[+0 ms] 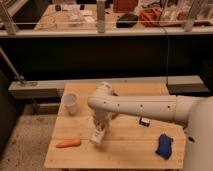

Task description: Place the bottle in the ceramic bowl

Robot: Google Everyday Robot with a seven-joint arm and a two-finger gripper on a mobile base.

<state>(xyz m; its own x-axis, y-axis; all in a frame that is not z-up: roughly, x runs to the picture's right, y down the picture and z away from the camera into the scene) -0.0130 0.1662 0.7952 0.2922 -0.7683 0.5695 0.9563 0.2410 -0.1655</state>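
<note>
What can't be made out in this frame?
- Ceramic bowl: camera view, mostly hidden behind the arm.
- Pincer: over the table's front-left part, shut on the bottle; contact points blurred.
- Bottle label: too small.
- Dark item beside arm: unidentifiable.
</note>
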